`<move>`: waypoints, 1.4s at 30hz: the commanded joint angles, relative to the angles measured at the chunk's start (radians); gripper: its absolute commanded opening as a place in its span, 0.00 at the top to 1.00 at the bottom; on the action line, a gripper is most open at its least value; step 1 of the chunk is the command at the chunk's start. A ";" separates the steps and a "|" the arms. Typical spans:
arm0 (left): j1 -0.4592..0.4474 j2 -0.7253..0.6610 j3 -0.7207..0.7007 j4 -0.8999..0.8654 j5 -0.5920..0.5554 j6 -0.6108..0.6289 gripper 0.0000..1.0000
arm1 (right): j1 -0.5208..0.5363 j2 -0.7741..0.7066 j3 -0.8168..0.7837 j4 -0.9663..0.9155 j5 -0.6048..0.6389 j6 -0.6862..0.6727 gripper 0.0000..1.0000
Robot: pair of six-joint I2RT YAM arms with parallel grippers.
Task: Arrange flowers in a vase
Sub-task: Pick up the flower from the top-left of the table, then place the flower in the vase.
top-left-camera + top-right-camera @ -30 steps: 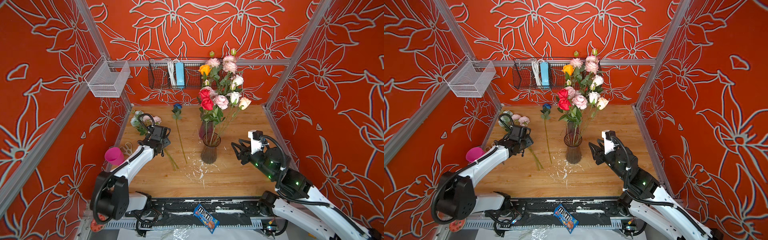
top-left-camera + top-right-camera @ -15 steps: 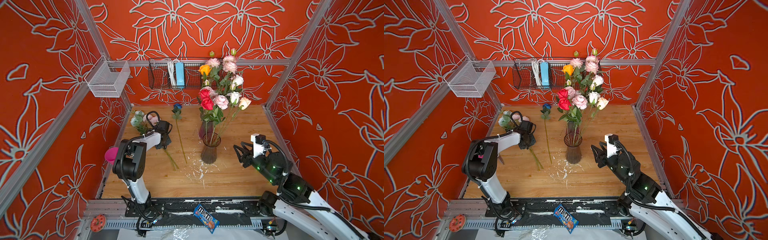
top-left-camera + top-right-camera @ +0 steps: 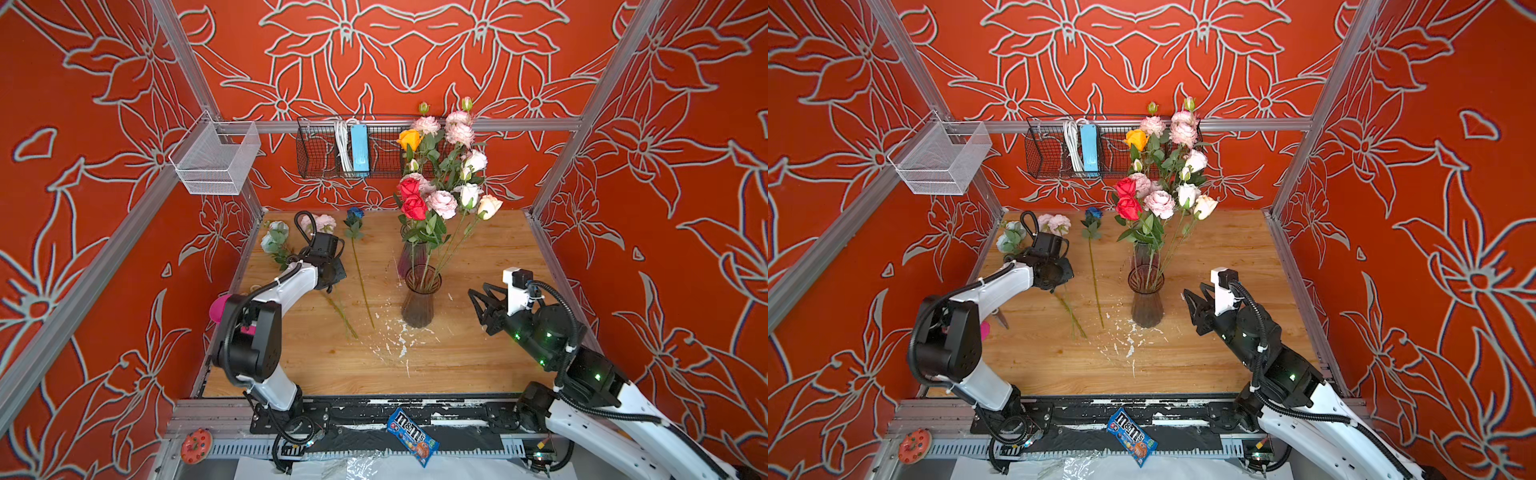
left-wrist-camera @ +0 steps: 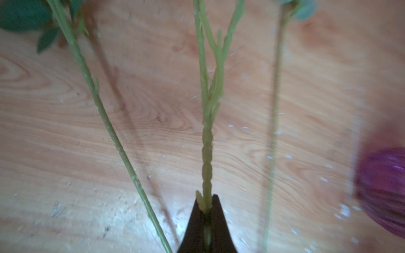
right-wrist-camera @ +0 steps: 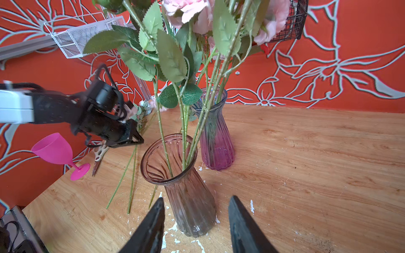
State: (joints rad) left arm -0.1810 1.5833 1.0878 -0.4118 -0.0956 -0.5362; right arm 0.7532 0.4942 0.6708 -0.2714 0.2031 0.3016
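Glossy glass vase [image 5: 188, 197]; matt wooden table [image 5: 306, 175]; stem [image 4: 207, 153] perhaps plastic.

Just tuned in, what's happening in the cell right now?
The left gripper is shut on a green flower stem down at the wooden table, apparently picking the next flower. The right gripper hovers open beside the smoky glass vase, not touching it. That vase and the purple vase behind it already hold flowers; a blue rose lies loose on the table.

flowers [image 3: 469, 195] in vase [image 3: 417, 305], second vase [image 3: 406, 259] behind, loose stems [image 3: 362, 286] left
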 commanded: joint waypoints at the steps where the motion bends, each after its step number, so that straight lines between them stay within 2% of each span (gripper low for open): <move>1: -0.041 -0.132 -0.030 -0.027 -0.031 -0.019 1.00 | 0.003 -0.001 0.005 0.017 0.021 0.021 0.52; 5: -0.078 -0.319 -0.120 0.007 -0.031 -0.044 1.00 | 0.003 0.005 0.018 0.012 0.027 0.018 0.52; 12: -0.121 -0.672 -0.323 0.185 0.062 -0.028 1.00 | 0.003 0.035 0.037 0.027 0.005 0.022 0.51; 16: -0.156 -0.791 -0.359 0.249 0.085 0.021 1.00 | 0.002 0.053 0.043 0.040 -0.027 0.030 0.47; 20: -0.230 -0.871 -0.351 0.331 0.146 0.117 1.00 | 0.002 0.072 0.075 0.049 -0.073 0.033 0.38; 25: -0.370 -0.873 -0.251 0.306 0.125 0.233 1.00 | 0.001 0.130 0.177 0.055 -0.211 0.007 0.34; 29: -0.509 -0.850 -0.198 0.310 0.131 0.307 1.00 | 0.001 0.197 0.269 0.101 -0.379 0.012 0.32; 36: -0.771 -0.750 -0.112 0.327 0.064 0.427 1.00 | 0.003 0.357 0.405 0.210 -0.648 0.101 0.31; 39: -0.819 -0.714 -0.087 0.357 0.057 0.443 1.00 | 0.002 0.420 0.436 0.247 -0.726 0.139 0.34; 42: -0.827 -0.688 -0.078 0.389 0.072 0.440 1.00 | 0.002 0.455 0.449 0.264 -0.739 0.171 0.36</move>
State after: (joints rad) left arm -0.9985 0.8879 0.9810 -0.0952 -0.0116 -0.1322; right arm 0.7532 0.9333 1.0882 -0.0566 -0.4484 0.4107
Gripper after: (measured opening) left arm 0.062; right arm 0.642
